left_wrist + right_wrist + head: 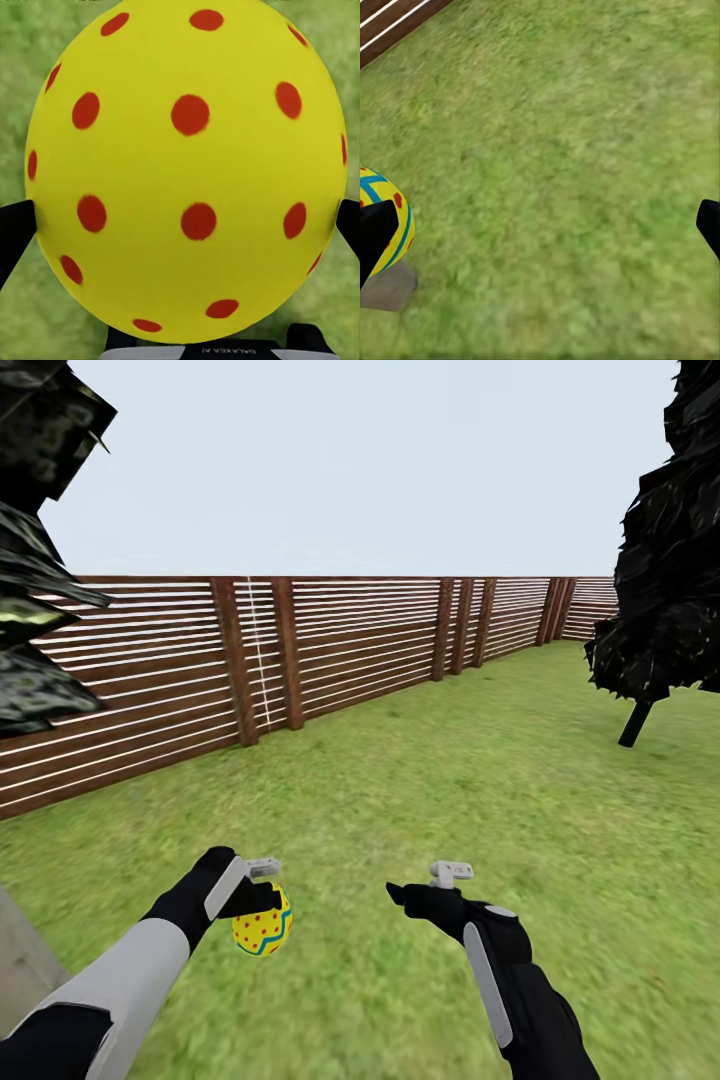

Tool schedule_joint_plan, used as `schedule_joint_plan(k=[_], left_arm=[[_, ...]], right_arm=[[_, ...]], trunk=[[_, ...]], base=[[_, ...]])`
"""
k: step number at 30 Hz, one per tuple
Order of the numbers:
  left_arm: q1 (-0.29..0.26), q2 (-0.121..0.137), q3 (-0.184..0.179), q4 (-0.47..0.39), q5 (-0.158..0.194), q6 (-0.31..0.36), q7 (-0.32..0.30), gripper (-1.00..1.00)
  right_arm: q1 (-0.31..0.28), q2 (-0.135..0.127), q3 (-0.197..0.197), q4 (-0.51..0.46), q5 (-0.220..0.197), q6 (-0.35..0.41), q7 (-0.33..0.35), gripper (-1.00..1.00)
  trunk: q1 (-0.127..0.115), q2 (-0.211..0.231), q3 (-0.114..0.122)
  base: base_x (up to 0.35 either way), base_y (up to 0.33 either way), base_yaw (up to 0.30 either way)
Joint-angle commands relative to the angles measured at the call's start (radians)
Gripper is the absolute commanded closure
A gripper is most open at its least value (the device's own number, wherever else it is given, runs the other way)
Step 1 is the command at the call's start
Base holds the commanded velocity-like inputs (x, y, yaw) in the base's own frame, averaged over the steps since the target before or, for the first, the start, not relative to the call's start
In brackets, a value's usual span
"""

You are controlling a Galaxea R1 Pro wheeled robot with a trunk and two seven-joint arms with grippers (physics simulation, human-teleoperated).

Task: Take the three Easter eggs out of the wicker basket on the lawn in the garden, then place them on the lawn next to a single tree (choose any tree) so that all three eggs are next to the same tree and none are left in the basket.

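My left gripper (252,900) is shut on an Easter egg (263,931), glossy yellow with red dots and a blue band, held above the lawn (480,780). In the left wrist view the egg (187,165) sits between the black fingertips (15,232). My right gripper (405,898) hangs open to the egg's right with nothing in it; in its wrist view the fingertips (375,236) stand wide apart over grass, and the egg (394,217) peeks in beside one of them. A pale grey block (40,560) stands close at the left. The wicker basket is out of view.
A brown slatted fence (300,660) runs across the garden behind the grass. A dark thin-stemmed tree (665,560) stands at the right. Open grass stretches ahead and to the right of both grippers.
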Motion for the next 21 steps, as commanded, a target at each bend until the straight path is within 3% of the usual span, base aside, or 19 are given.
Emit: schedule_joint_plan(k=[1,8,21], left_arm=[[-0.001,0.001,-0.007,0.004,0.011,-0.001,0.008,1.00],[-0.013,0.000,-0.007,0.051,0.009,-0.030,0.006,1.00],[-0.016,0.000,-0.014,0.057,0.009,-0.033,0.006,1.00]], right_arm=[[-0.001,0.000,-0.001,-0.001,-0.009,0.005,-0.003,-1.00],[-0.001,0.000,-0.001,-0.001,-0.009,0.005,-0.003,-1.00],[-0.001,0.000,-0.001,-0.001,-0.009,0.004,-0.002,-1.00]], trunk=[[0.004,-0.008,-0.004],[0.031,-0.057,-0.026],[0.081,-0.148,-0.067]], base=[[0.000,0.000,0.000],[0.000,0.000,0.000],[0.000,0.000,0.000]])
